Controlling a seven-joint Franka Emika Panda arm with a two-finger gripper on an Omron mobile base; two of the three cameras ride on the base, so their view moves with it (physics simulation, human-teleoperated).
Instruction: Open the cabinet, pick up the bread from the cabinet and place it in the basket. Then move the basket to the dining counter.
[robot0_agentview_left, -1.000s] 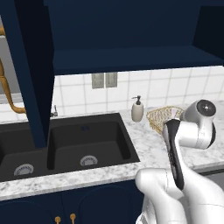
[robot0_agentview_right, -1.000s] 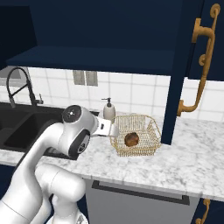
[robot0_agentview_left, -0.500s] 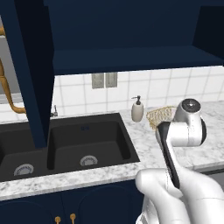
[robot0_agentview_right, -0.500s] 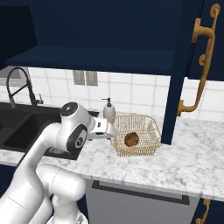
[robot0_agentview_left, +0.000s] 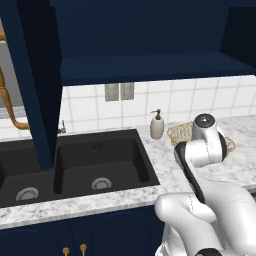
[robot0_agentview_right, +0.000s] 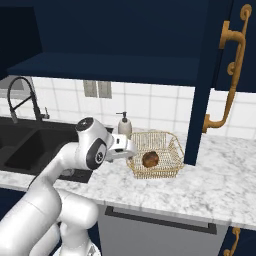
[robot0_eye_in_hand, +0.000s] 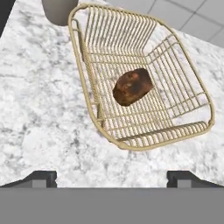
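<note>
So the arm has moved forward a bit since a second ago: the hand has slid closer to the basket and sits lower, while the basket and bread haven't budged.

Going left to right in the right base view: curved black faucet (robot0_agentview_right: 20, 97) over the black sink (robot0_agentview_right: 30, 145), then the soap dispenser (robot0_agentview_right: 124, 127) against the tiled wall. The gripper (robot0_agentview_right: 131, 149) hangs just beside the basket's left rim, not touching it as far as I can tell. Its jaws are spread as wide as they go and hold nothing; in the hand view the two tips sit far apart at the bottom, over bare marble.

The basket (robot0_agentview_right: 172, 150) stands on the marble counter (robot0_agentview_right: 210, 195), and the bread (robot0_agentview_right: 150, 159) lies inside it, roughly in the middle of the mesh floor. Past that, the cabinet (robot0_agentview_right: 125, 35) overhead is open, its door (robot0_agentview_right: 200, 85) swung out edge-on with the brass handle (robot0_agentview_right: 227, 85) on the far right.
</note>
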